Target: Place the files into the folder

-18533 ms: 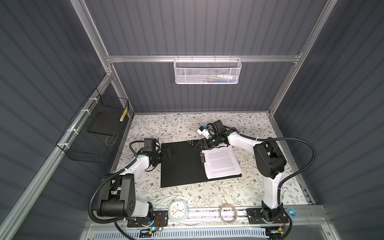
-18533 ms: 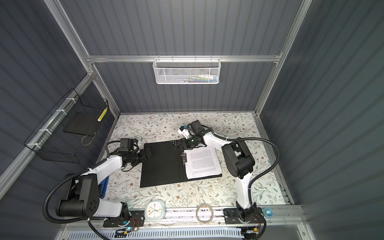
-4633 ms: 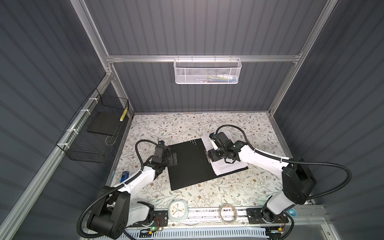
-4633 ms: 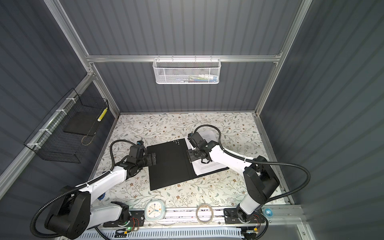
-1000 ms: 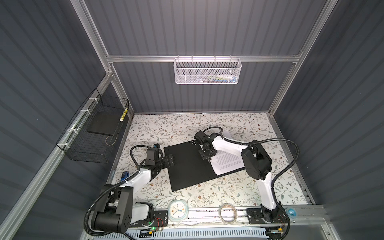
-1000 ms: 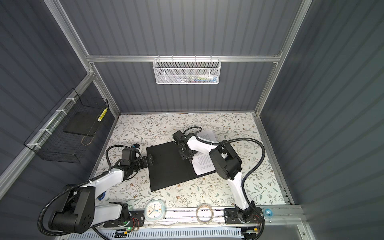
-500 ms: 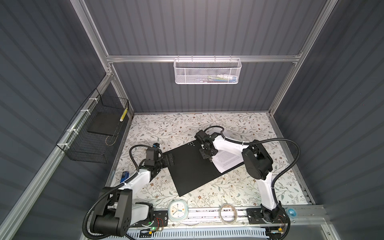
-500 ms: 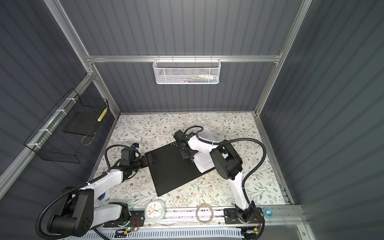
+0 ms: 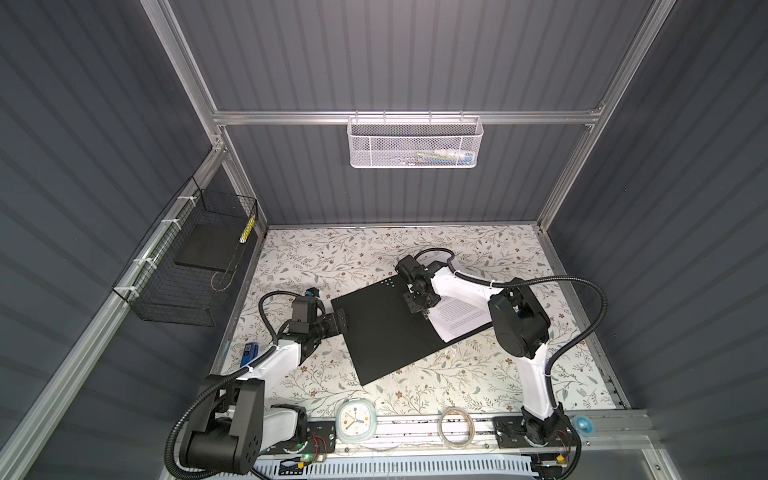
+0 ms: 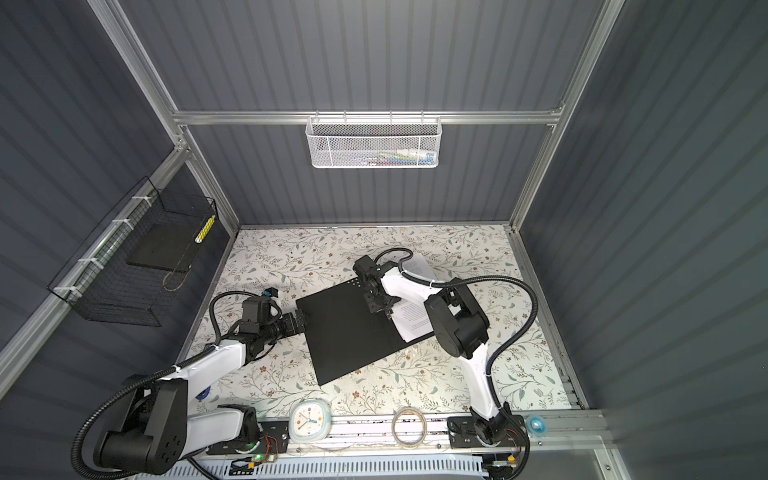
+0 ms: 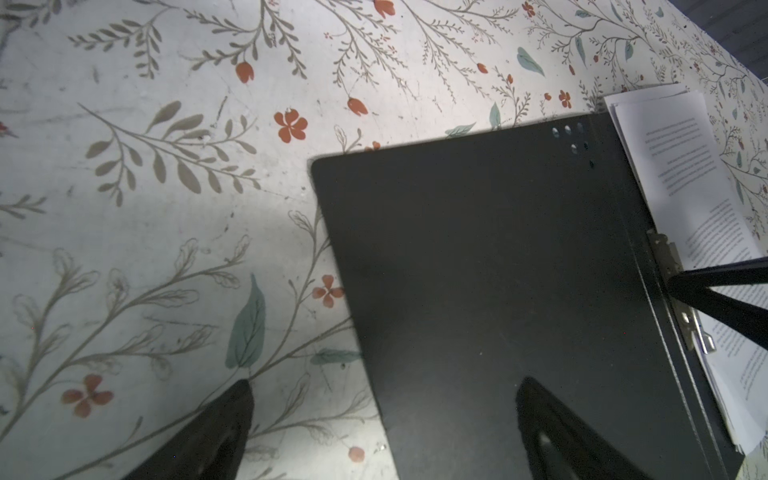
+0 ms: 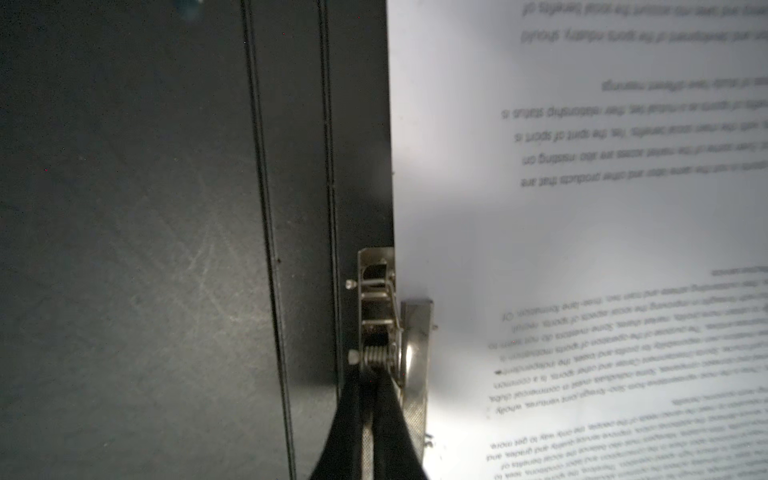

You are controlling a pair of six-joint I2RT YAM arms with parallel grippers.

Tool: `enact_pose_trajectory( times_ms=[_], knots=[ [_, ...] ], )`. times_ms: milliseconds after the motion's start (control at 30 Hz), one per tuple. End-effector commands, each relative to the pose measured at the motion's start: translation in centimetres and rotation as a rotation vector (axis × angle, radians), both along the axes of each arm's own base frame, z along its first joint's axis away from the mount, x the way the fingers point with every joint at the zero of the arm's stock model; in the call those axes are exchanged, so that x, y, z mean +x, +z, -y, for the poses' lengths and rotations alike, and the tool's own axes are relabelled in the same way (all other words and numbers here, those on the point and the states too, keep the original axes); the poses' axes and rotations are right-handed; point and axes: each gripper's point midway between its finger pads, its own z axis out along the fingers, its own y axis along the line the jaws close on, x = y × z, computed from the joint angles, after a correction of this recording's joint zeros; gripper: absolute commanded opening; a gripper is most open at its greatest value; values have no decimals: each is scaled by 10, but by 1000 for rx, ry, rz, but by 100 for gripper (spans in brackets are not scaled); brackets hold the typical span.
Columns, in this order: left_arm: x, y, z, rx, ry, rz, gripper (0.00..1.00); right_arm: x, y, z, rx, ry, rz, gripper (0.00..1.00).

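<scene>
In both top views the folder [image 9: 388,332] [image 10: 349,332] lay open on the table [image 9: 324,257], black inner faces up and askew to the table's edges. The files [image 9: 457,318] were on its right half, largely hidden under the right arm. The right wrist view best showed the detail at the spine. There the right fingers [image 12: 395,424] were closed, tips together against the spring of the metal clip [image 12: 376,316], whose plate lay on the files' inner edge. A thin strip of metal showed between them, but whether it was gripped could not be told. The left wrist view gave what the top views were too small to show. The left fingers [image 11: 216,428] stood wide open, one over bare table and the other over the folder's left face, with the cover's outer edge running between them. That view also showed the sheets fanned and poking out past the folder's far edge. Around the left cover the table lay bare on the far, left and near sides. A strip of bare table separated the folder's near corner from the clock [image 9: 354,420] and the tape roll [image 9: 456,428] at the front rail.
</scene>
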Motion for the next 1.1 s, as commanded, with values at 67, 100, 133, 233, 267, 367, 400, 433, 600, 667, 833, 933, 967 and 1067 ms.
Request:
enact_pose_trajectory(
  times_ms=[67,100,133,233,267,367,400,433,600,667,833,933,967,1067],
  knots=[
    [0,2,0,-5,2,11,99,18,44,5,24,-19,97,0],
    [0,2,1,-7,0,10,99,19,47,6,27,-22,103,0],
    [1,3,1,-9,-4,10,99,20,50,8,30,-24,108,0],
    [2,6,5,-22,-20,13,99,22,60,11,44,-29,119,0],
    [2,8,6,-27,-24,16,99,23,63,13,47,-30,123,0],
    [2,16,10,-47,-40,41,99,23,75,16,49,-27,138,0],
    [2,19,12,-61,-49,54,99,24,80,18,53,-28,147,0],
    [3,22,15,-78,-60,66,99,24,84,19,54,-28,150,0],
    [4,32,39,-180,-164,87,99,26,106,26,75,-29,178,0],
    [4,34,46,-209,-195,86,99,27,113,30,91,-38,186,0],
    [5,45,56,-254,-252,131,99,28,132,40,117,-53,210,0],
    [4,55,62,-286,-288,167,99,28,139,45,131,-60,219,0],
    [3,58,65,-304,-302,182,99,28,143,44,145,-58,220,0],
    [4,64,71,-327,-332,207,99,25,147,38,214,-46,210,0]
  ],
)
